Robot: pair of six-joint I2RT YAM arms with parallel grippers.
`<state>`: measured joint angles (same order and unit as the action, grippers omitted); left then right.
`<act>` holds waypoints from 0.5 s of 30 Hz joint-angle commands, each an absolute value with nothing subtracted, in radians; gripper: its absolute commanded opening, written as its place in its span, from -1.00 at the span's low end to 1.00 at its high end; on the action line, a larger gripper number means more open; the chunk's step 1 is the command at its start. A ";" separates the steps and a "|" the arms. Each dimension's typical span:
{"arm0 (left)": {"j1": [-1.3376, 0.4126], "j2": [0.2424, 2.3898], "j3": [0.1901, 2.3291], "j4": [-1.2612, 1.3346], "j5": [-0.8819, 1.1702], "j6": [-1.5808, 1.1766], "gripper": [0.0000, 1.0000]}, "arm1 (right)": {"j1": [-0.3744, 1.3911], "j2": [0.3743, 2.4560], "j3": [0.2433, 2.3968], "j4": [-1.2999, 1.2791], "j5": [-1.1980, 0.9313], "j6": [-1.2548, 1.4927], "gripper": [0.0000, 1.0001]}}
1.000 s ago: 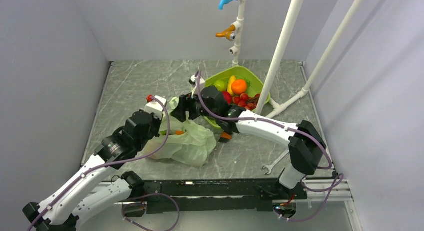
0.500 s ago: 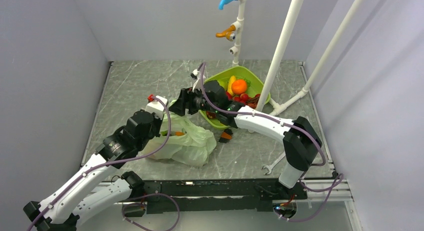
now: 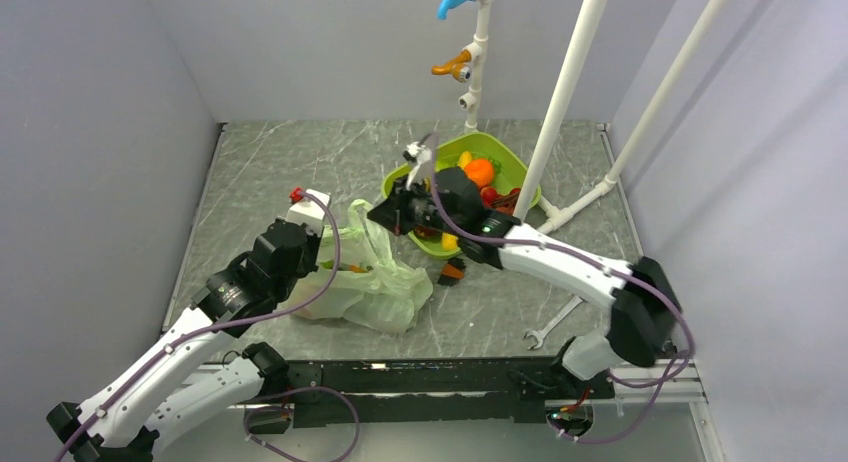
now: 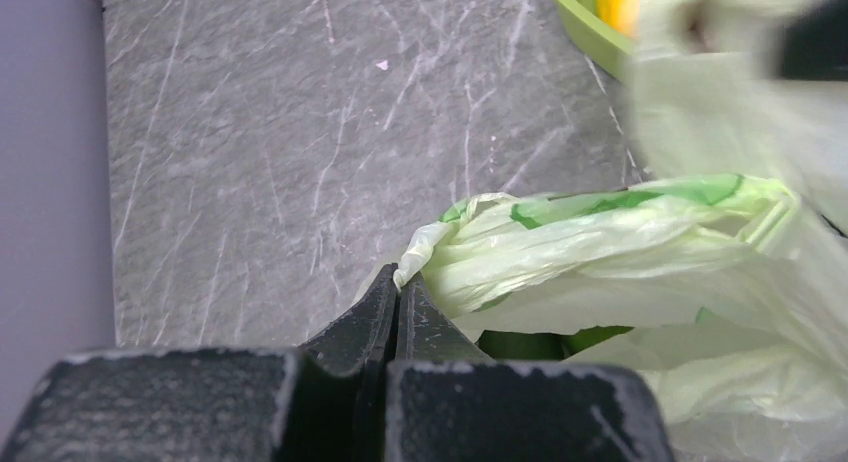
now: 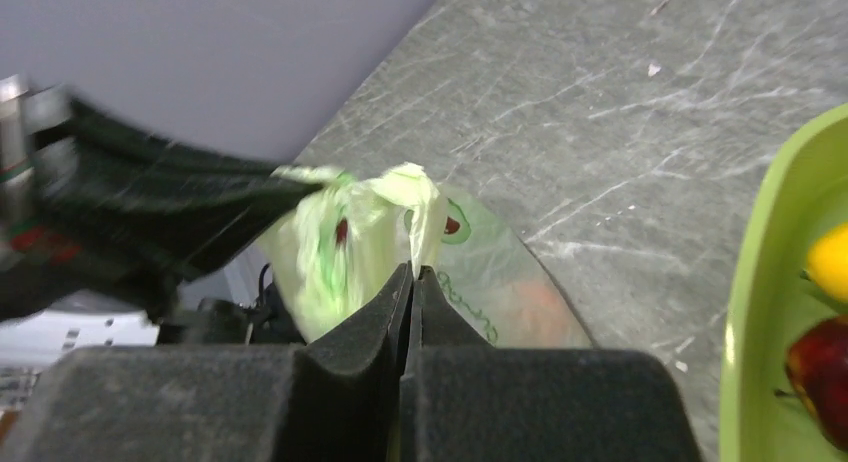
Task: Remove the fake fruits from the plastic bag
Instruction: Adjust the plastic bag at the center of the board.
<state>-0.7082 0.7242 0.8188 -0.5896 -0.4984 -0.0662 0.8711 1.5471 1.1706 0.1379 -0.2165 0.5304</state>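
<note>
The pale-green plastic bag [image 3: 375,282] lies crumpled on the table between the arms. My left gripper [image 3: 325,264] is shut on its far-left edge; in the left wrist view the jaws [image 4: 398,280] pinch a fold of the bag [image 4: 620,242], and a green fruit [image 4: 520,344] shows in the opening. My right gripper [image 3: 381,215] is shut on the bag's far edge, which it holds up. In the right wrist view the jaws [image 5: 412,272] clamp the film of the bag [image 5: 335,232], and an orange fruit [image 5: 535,307] shows dimly through it. An orange piece [image 3: 357,267] sits inside the bag.
A green tray [image 3: 512,160] with an orange [image 3: 479,172], yellow and red fruits stands behind the right gripper. An orange-brown piece [image 3: 452,272] lies on the table beside the bag. A wrench [image 3: 550,325] lies front right. White pipes [image 3: 560,92] rise at the back right.
My right gripper has shut on the bag's far edge and moved right, pulling that edge up and away from the left gripper. The left arm has barely moved.
</note>
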 commanded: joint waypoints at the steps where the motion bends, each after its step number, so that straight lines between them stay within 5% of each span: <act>1: -0.705 0.732 0.853 -0.590 -0.605 -0.101 -1.00 | 0.871 1.333 1.042 0.195 -0.215 0.398 -1.00; 7: -0.692 0.755 0.863 -0.612 -0.695 -0.139 -1.00 | 0.872 1.139 0.908 0.110 -0.354 0.241 -1.00; 15: -0.625 0.770 0.861 -0.615 -0.809 -0.202 -1.00 | 0.868 0.928 0.826 0.032 -0.167 0.205 -1.00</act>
